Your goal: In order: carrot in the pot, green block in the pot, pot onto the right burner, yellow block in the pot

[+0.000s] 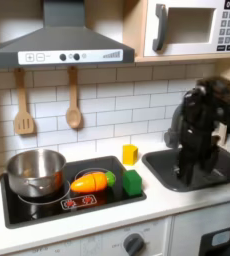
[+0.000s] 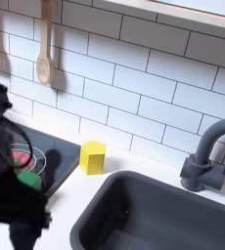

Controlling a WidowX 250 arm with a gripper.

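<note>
Right at the front of the first exterior view, the black cooktop [image 1: 47, 205] lies on the white counter [image 1: 167, 205]. On it the carrot [image 1: 91, 182] rests on its side over the right burner [image 1: 79, 200], its leafy end just short of the green block [image 1: 133, 183], which stands at the cooktop's right edge in the first exterior view. To the first exterior view's left the pot [image 1: 35, 171] sits upright on the other burner, nothing visible inside it. Just behind the cooktop's far corner the yellow block [image 1: 130, 153] stands on the counter, apart from the green one; in the second exterior view the yellow block [image 2: 92, 156] is between the cooktop and the dark sink [image 2: 163, 210]. The gripper [image 1: 188, 172] hangs over the sink [image 1: 192, 168] beside the faucet [image 1: 177, 122], well apart from the toys, and whether its claw is spread or clenched I cannot tell. Further back, two wooden utensils [image 1: 49, 105] hang on the white tiled wall [image 1: 117, 95] under the hood [image 1: 62, 45], with a microwave [image 1: 192, 25] up top
</note>
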